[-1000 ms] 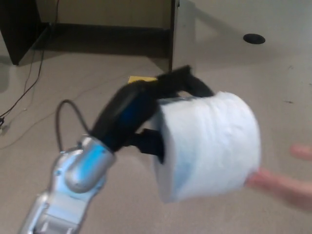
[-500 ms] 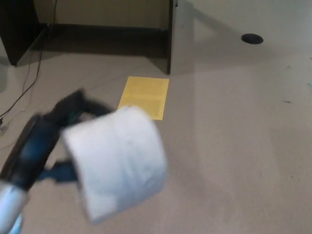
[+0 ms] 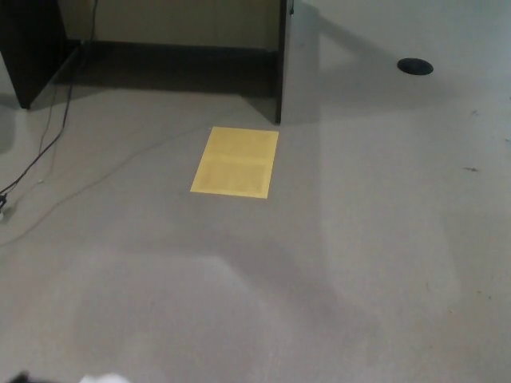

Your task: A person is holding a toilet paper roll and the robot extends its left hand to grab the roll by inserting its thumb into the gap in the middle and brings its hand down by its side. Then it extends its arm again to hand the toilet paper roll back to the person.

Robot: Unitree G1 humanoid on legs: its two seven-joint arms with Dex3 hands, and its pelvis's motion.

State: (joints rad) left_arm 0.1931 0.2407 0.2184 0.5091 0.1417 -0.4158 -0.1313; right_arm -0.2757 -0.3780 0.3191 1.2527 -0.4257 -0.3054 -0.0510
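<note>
Floor view: only a white sliver of the toilet paper roll [image 3: 104,378] at the bottom edge, a dark scrap beside it too small to identify, fingers impossible to judge; yellow sheet [image 3: 235,162] flat on grey carpet [image 3: 375,239], black cable [image 3: 40,155] trailing left.

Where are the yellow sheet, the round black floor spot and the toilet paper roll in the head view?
yellow sheet [image 3: 235,162], head view, middle of the sheet.
round black floor spot [image 3: 415,66], head view, its centre.
toilet paper roll [image 3: 104,378], head view, white sliver at the bottom edge; the rest is out of frame.
</note>
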